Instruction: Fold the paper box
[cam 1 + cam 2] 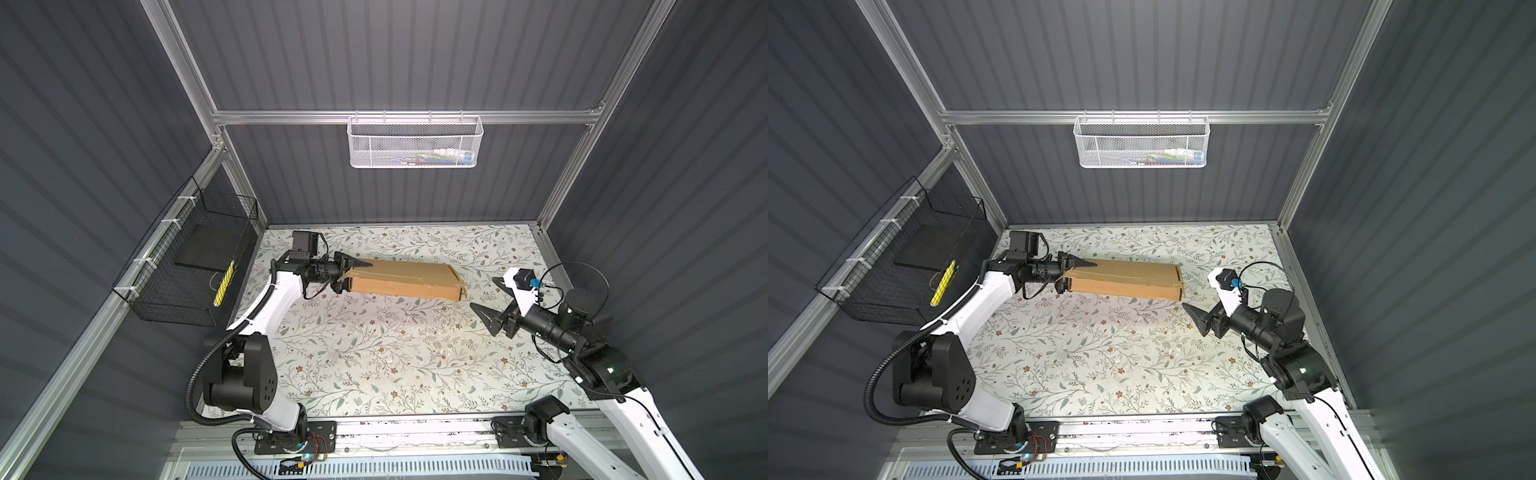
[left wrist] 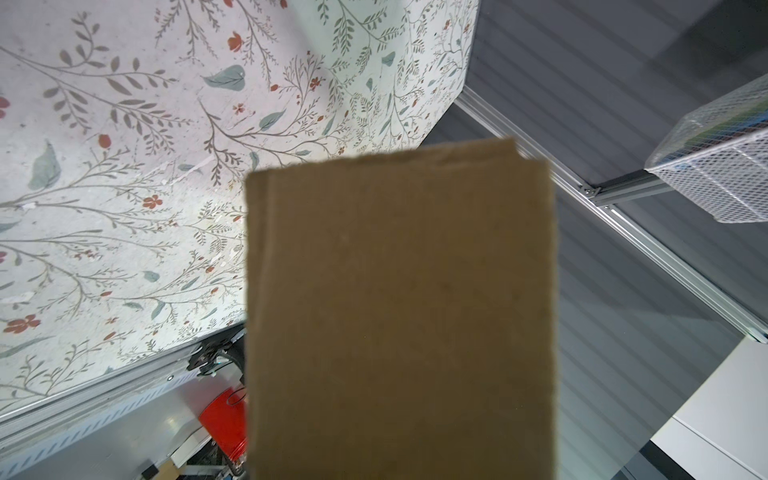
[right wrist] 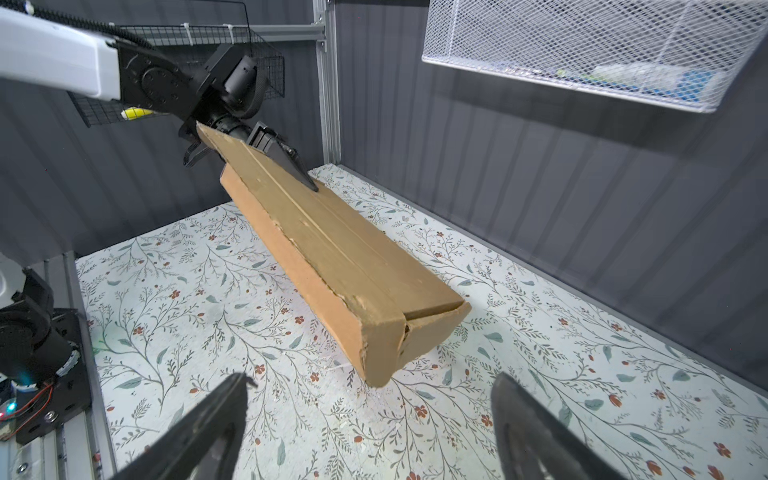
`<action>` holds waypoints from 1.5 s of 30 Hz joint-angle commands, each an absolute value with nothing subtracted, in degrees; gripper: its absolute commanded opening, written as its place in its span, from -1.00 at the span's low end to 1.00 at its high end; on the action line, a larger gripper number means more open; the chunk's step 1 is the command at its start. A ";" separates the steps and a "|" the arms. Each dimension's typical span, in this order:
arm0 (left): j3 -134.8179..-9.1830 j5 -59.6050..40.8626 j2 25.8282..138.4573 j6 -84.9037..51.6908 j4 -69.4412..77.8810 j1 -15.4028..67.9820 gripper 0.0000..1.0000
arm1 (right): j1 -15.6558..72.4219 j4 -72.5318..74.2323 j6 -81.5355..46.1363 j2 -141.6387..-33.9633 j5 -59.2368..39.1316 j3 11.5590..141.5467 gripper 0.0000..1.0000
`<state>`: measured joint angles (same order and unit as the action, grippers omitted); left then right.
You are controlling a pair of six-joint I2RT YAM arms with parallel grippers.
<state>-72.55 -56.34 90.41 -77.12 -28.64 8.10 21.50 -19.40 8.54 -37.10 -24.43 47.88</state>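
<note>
The paper box (image 1: 407, 280) (image 1: 1125, 278) is a long, closed brown cardboard shape, held in the air over the far middle of the table in both top views. My left gripper (image 1: 355, 276) (image 1: 1077, 275) is shut on its left end, one black finger (image 3: 296, 165) lying on its upper face. In the left wrist view the paper box (image 2: 399, 311) fills the middle and hides the jaws. My right gripper (image 1: 484, 293) (image 1: 1196, 291) (image 3: 370, 380) stands open just right of the box's free end (image 3: 386, 332), with nothing between its fingers and not touching it.
The floral table (image 1: 374, 353) lies beneath the box. A white mesh basket (image 1: 415, 141) hangs on the back wall. A black wire basket (image 1: 187, 266) is fixed to the left wall, close behind the left arm. Dark panel walls enclose three sides.
</note>
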 commanded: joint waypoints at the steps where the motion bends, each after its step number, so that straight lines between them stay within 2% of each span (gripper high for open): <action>1: -76.65 -59.56 91.77 -71.71 -39.08 6.71 -0.25 | 23.99 -21.86 11.06 -37.66 -22.01 47.94 0.81; 14: -80.37 -59.98 92.99 -67.17 -47.35 5.36 -0.30 | 29.82 -18.00 15.07 -39.13 -15.17 43.80 0.80; 25: -84.25 -60.16 94.69 -58.96 -60.75 4.53 -0.33 | 35.12 -14.50 19.28 -43.07 -9.19 42.69 0.81; 45: -87.98 -59.41 97.72 -51.77 -70.84 4.39 -0.39 | 41.71 -0.65 23.60 -47.47 -7.65 38.21 0.82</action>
<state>-86.35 -58.13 96.86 -54.26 -67.09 4.78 41.08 -4.36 22.44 -46.70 -8.25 38.57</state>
